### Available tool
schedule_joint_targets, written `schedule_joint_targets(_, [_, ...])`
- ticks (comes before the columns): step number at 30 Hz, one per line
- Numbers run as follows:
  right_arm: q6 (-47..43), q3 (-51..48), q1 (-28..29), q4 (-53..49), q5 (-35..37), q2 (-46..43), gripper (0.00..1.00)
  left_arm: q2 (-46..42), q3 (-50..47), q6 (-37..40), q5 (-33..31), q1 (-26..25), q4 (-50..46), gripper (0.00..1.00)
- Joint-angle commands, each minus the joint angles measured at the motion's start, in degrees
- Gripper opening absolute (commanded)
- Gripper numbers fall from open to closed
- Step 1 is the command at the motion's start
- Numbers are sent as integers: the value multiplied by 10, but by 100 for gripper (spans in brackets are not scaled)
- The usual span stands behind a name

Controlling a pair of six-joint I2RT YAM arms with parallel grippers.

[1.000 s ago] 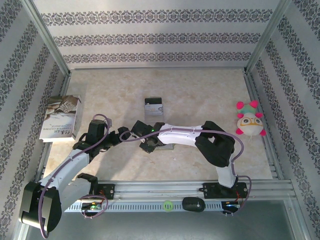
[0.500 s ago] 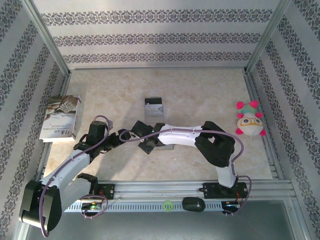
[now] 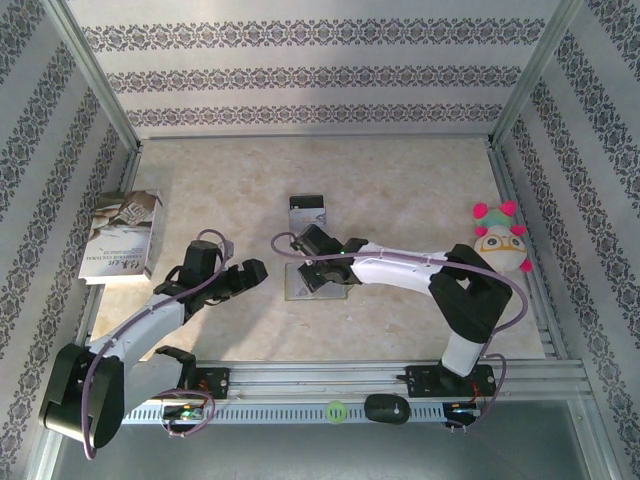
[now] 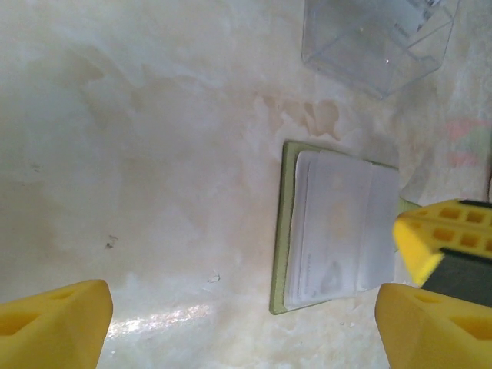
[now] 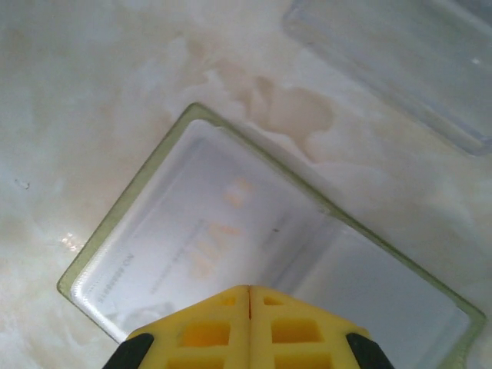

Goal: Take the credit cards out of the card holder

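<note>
Marbled bench [image 3: 400,190] carries the card holder [image 5: 231,231] spread flat, clear pockets upward for access; right tool [image 5: 250,290] poised above it with fingers pressed together, left tool [image 3: 248,275] gaping wide alongside, empty.

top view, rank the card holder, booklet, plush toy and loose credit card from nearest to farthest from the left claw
1. card holder: lying open just to the right of the left claw.
2. credit card: farther back, mid-table.
3. booklet: at the left edge of the table.
4. plush toy: at the far right edge.
</note>
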Motion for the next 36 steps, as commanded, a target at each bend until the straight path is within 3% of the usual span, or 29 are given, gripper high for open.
schedule_joint_targets(1, [31, -13, 0, 18, -29, -16, 2, 12, 12, -7, -1, -12, 27, 88])
schedule_joint_targets(3, [12, -2, 14, 14, -31, -13, 21, 5, 19, -3, -16, -12, 11, 88])
schedule_joint_targets(5, [-14, 21, 34, -5, -25, 2, 33, -12, 23, 4, -34, -11, -7, 91])
schedule_joint_targets(9, [-33, 62, 51, -47, -19, 47, 38, -37, 28, 15, -62, -10, -40, 94])
schedule_joint_targets(17, [-49, 101, 67, -99, 15, 96, 42, -26, 26, 16, -59, -10, -37, 94])
schedule_joint_targets(22, [-49, 95, 71, -109, 33, 117, 36, -21, 23, 14, -48, -10, -21, 94])
schedule_joint_targets(30, [-41, 79, 71, -85, 34, 114, 2, -13, 22, 18, -24, -13, -7, 89])
schedule_joint_targets(36, [-7, 23, 61, 13, 14, 56, 0, 27, 32, 12, -36, -56, 18, 76])
